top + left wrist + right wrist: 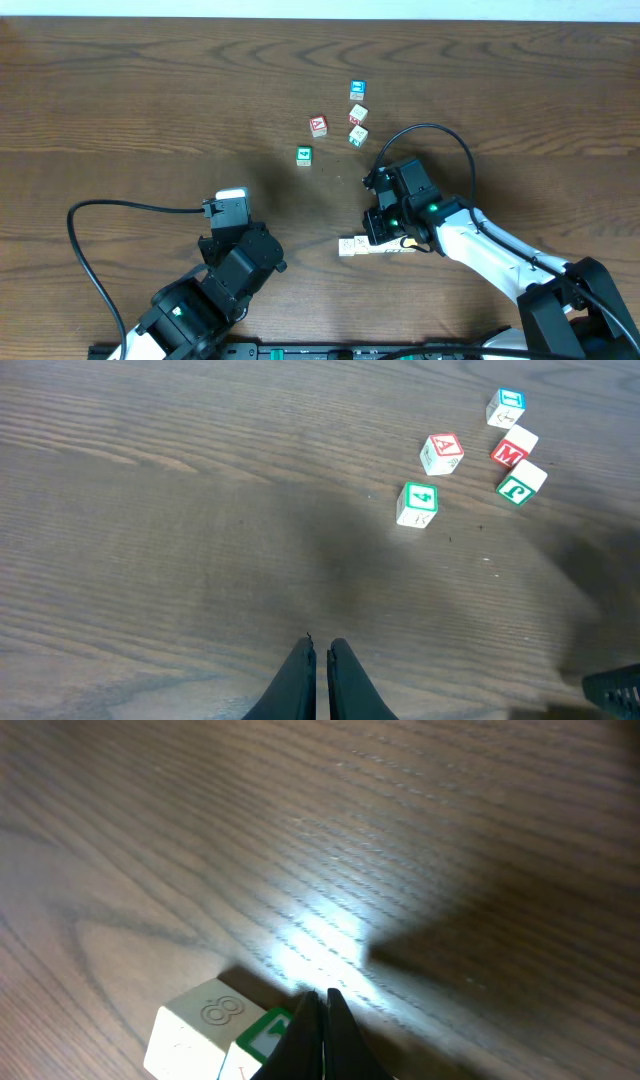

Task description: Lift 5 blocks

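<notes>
A short row of cream-faced blocks (352,246) lies on the table just in front of my right gripper (383,240). In the right wrist view the end block, a cream cube stamped with an 8 (200,1018), touches a green-framed cube (262,1032). My right gripper (322,996) is shut, its tips down over the green-framed cube's edge with nothing between them. The rest of the row is hidden under the fingers. My left gripper (321,646) is shut and empty above bare wood, far from the row (231,198).
Loose coloured cubes lie at the back centre: a green one (304,155), a red one (318,125), a blue one (357,90), a red-and-white one (358,113) and another green one (357,135). The right arm's cable (440,135) loops beside them.
</notes>
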{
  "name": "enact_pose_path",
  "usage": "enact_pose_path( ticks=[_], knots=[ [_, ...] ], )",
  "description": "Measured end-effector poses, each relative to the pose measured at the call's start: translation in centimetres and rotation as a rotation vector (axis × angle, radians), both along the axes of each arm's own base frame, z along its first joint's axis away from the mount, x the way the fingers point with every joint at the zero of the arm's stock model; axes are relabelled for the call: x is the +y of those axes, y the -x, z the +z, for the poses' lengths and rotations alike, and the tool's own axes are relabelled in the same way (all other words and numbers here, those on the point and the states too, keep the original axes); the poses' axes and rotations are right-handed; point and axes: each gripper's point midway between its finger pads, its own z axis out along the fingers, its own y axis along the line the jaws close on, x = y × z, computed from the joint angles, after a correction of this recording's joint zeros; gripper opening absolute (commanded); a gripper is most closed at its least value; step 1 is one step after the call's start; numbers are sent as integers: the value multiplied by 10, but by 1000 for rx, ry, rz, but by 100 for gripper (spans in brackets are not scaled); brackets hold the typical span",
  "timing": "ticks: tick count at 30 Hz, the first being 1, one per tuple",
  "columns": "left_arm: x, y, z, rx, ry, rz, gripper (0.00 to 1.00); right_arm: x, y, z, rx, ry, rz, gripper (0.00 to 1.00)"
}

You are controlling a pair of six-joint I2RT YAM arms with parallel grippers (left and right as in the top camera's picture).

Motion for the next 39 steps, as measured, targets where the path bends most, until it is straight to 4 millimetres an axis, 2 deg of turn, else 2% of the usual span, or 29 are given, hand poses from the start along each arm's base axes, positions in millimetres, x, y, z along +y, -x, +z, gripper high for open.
enact_pose_path(
  ticks=[9,39],
  knots=[
    [0,0,0,0,0,0,8,14,11,1,5,-9,53,1],
    [0,0,0,0,0,0,7,12,14,-1,17,-1,54,1]
  ],
)
